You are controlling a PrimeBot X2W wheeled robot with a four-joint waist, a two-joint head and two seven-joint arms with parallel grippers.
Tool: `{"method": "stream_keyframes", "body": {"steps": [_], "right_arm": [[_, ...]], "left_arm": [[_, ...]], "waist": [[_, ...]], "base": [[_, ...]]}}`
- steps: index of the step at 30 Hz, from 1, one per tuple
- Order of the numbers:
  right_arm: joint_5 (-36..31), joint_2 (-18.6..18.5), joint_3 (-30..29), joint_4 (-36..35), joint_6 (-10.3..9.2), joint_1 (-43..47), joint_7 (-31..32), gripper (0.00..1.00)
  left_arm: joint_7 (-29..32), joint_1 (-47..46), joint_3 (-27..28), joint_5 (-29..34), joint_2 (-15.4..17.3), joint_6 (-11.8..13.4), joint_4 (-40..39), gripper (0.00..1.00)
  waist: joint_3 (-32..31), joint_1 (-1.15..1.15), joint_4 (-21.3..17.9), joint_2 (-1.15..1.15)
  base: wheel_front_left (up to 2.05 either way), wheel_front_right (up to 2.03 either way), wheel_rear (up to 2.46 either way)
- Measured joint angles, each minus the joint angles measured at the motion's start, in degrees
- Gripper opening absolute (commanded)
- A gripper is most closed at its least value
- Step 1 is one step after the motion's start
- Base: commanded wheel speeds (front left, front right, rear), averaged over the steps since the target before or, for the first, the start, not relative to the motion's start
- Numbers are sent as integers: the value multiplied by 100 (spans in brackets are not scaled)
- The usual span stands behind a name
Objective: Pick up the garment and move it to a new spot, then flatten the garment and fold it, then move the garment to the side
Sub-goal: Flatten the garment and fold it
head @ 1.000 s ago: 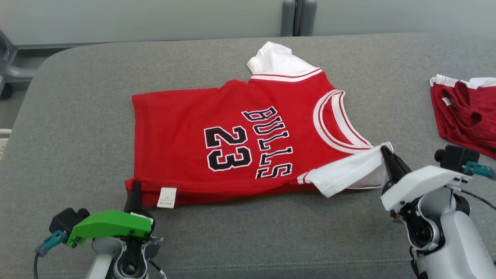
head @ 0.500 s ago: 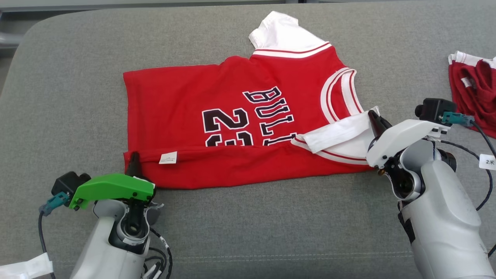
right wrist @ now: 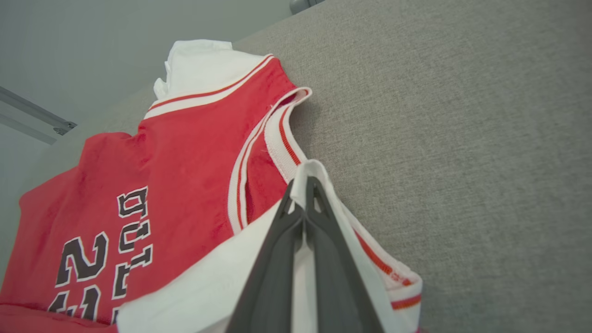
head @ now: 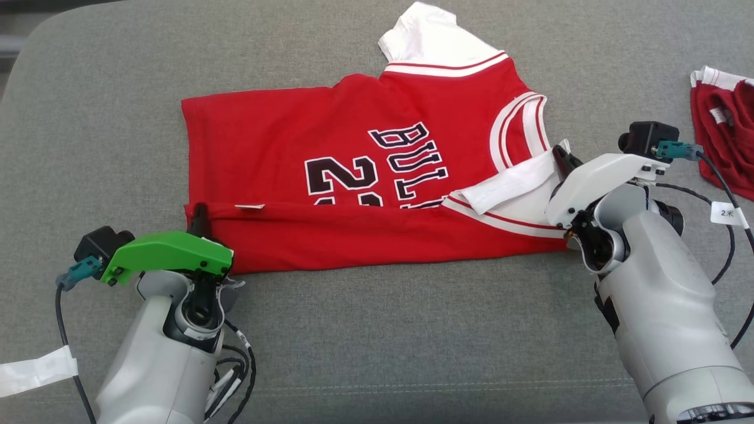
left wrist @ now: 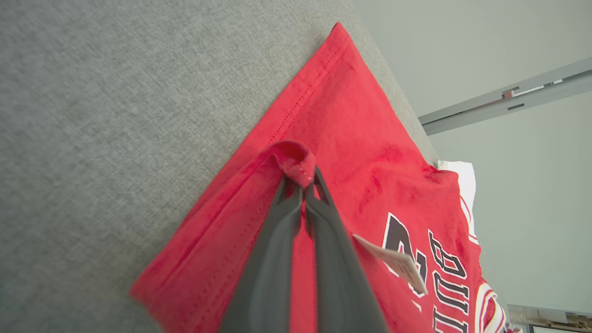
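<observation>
Red jersey (head: 353, 176) lies lengthwise across the grey cushion (head: 377, 341), stretched between the two grippers, hem at the left fingers and collar toward the right ones. The left gripper (head: 200, 211) is clamped on the hem corner and the right gripper (head: 561, 156) on the white sleeve (head: 512, 184), with the near edge doubled over. Bare cushion spreads behind the right fingertips. A second red garment (head: 727, 141) lies off the right fingers' outer side.
</observation>
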Motion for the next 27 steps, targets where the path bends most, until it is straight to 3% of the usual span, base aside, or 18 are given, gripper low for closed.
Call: {"method": "stream_keyframes", "body": {"steps": [5,7,8,9,10,11,12,21,27], "right_arm": [[133,36,325,223,-1,-276,-165,1],[156,45,471,313,0,-365,-211,12],[162,47,539,368,-1,-411,-235,25],[163,46,589,425,0,-452,-254,43],[166,49,616,501,-1,-488,-298,81],[159,47,639,576,-1,-529,-358,100],[140,34,684,627,-1,-565,-426,100],[455,21,1256,610,0,-728,-751,100],[846,-182,1637,314,-1,-751,-944,100]], "left_arm": [[-11,-99,-15,37,7,-19,247,0],[-27,-114,-27,40,2,-56,299,0],[-32,-120,-37,41,-2,-77,326,0],[-52,-122,-40,41,-8,-100,348,27],[-69,-126,-51,48,-12,-109,370,47],[-105,-127,-63,67,-13,-133,388,91],[-124,-128,-69,86,-15,-153,400,100],[-280,-73,-167,245,55,-264,245,100],[-357,263,-169,283,163,-281,-108,100]], "waist": [[41,0,-33,0],[53,0,-39,0],[55,0,-37,0],[54,0,-34,0],[52,0,-28,0],[50,0,-22,0],[45,0,-14,0],[-58,0,19,0],[-180,0,-14,0]], "base": [[0,0,0],[0,0,0],[0,0,0],[0,0,0],[0,0,0],[0,0,0],[0,0,0],[0,0,0],[0,0,0]]}}
